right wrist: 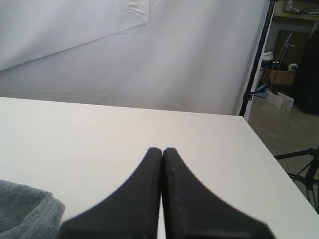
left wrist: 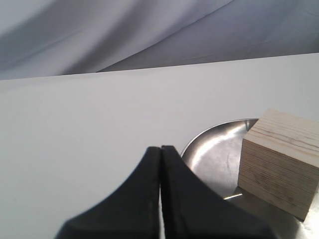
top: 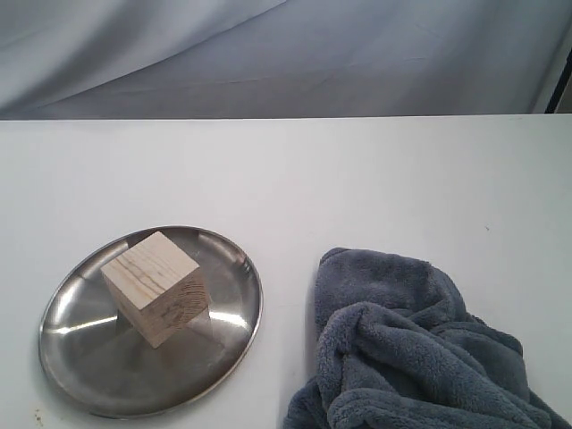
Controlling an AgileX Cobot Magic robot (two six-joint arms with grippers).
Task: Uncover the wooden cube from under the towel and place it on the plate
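The wooden cube (top: 153,287) stands uncovered on the steel plate (top: 223,344) at the front left of the white table. The blue-grey towel (top: 402,357) lies crumpled at the front right, apart from the plate. No arm shows in the exterior view. In the left wrist view my left gripper (left wrist: 160,148) is shut with nothing in it, and the cube (left wrist: 279,162) and the plate's rim (left wrist: 209,132) lie just beyond it to one side. My right gripper (right wrist: 162,149) is shut and empty over bare table, with a corner of the towel (right wrist: 25,209) beside it.
A white-grey backdrop cloth (top: 286,54) hangs behind the table's far edge. In the right wrist view the table's side edge (right wrist: 269,149) gives way to a floor with a black stand (right wrist: 256,59) and tripod legs (right wrist: 304,169).
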